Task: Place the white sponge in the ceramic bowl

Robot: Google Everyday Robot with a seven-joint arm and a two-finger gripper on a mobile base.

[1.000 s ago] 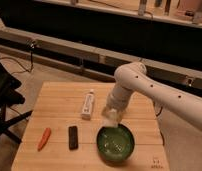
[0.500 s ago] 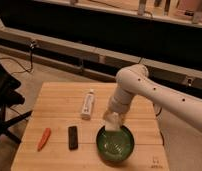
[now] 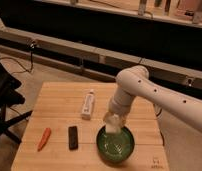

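I had the pincer (image 3: 114, 125) poised just over the green bowl (image 3: 115, 146), its far rim directly below, seemingly letting go of the white sponge (image 3: 113, 123), though I couldn't tell the sponge's long axis.

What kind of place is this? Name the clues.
Probably a robotics lab or test area: a wooden table set with a ceramic bowl, tube and toy-like carrot, beside dark railings. The end effector hangs over the bowl.
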